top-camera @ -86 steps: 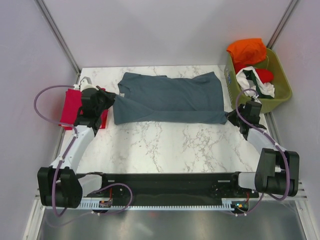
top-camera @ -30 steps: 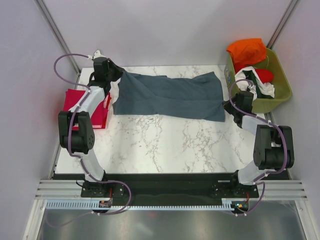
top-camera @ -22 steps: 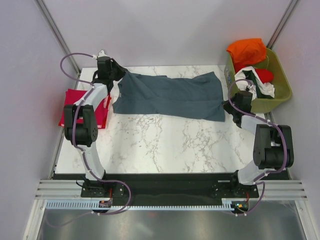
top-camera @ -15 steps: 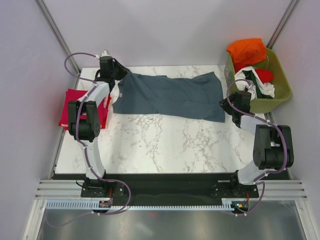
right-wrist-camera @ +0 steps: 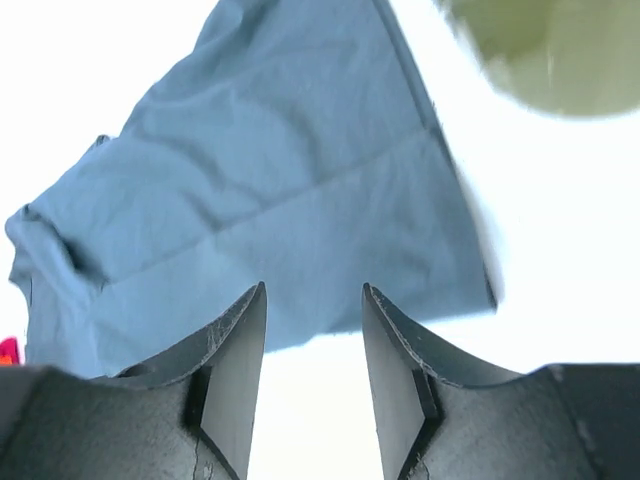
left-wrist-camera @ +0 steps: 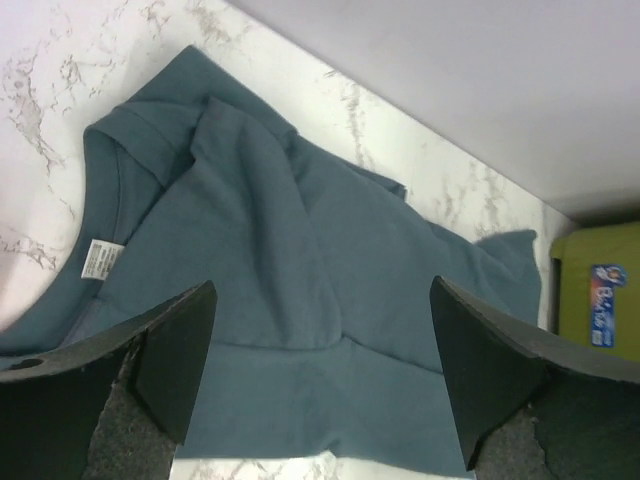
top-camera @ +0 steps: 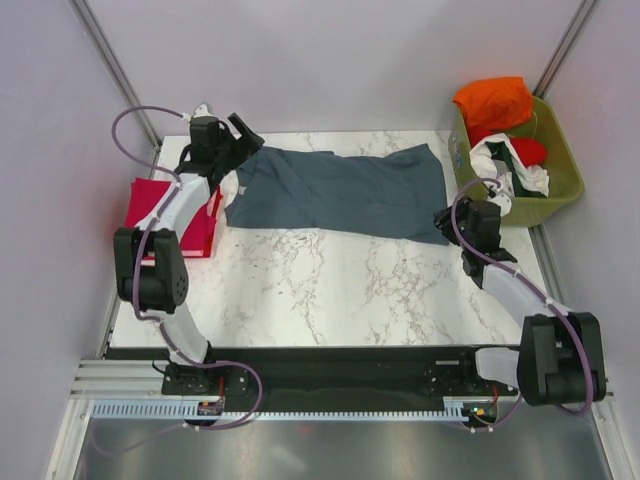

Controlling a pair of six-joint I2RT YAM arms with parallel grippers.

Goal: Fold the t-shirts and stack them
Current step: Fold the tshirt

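The slate blue-grey t-shirt lies flat across the far half of the marble table, collar to the left, hem to the right. My left gripper hangs open above its collar end. In the left wrist view the shirt fills the space below the wide-apart fingers of that gripper, which hold nothing. My right gripper is open just off the shirt's near right corner; the same gripper has bare table between its fingers and the shirt beyond. A crimson folded t-shirt lies at the left edge.
The olive-green basket stands at the far right, holding an orange shirt, a white one and a red one. Grey walls close in the back and sides. The black arm rail runs along the near edge.
Both grippers have opened and let go of the blue-grey shirt. The right arm has moved a little, off the hem corner. The left gripper has moved off the collar end.
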